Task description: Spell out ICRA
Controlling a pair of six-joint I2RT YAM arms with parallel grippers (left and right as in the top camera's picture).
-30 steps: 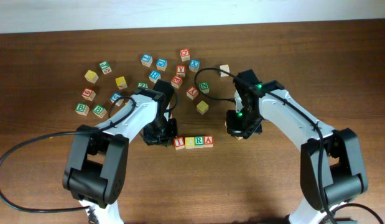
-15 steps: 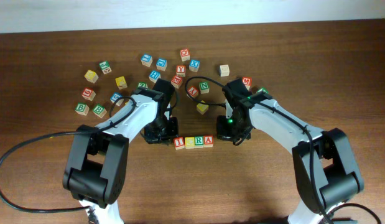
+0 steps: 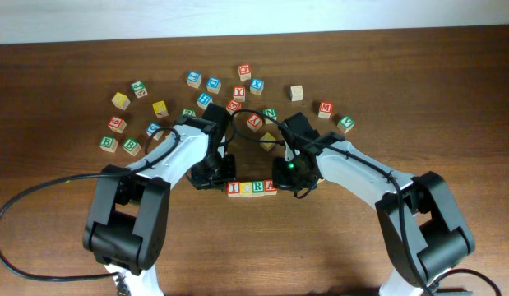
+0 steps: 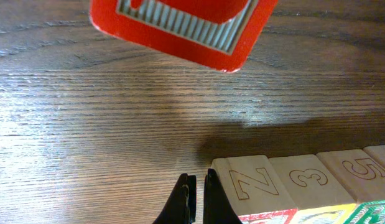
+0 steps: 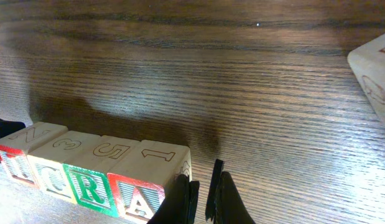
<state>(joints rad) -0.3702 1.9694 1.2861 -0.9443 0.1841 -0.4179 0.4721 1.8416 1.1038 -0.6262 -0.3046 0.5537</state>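
ICRA row (image 3: 252, 188) lies near the middle of the wooden counter (image 3: 73, 247). The I block (image 5: 12, 163), C block (image 5: 50, 176), R block (image 5: 89, 183) and A block (image 5: 139, 193) touch side by side in one straight line (their top faces read I, C, R and A). Left jaws sit low at the I end, just beside that block, drawn narrow with nothing between them. Right jaws sit at the A end, just beside the A block, likewise narrow and empty. Loose letter blocks (image 3: 213, 85) lie scattered on the far side, a yellow block (image 3: 268, 141) nearest the row.
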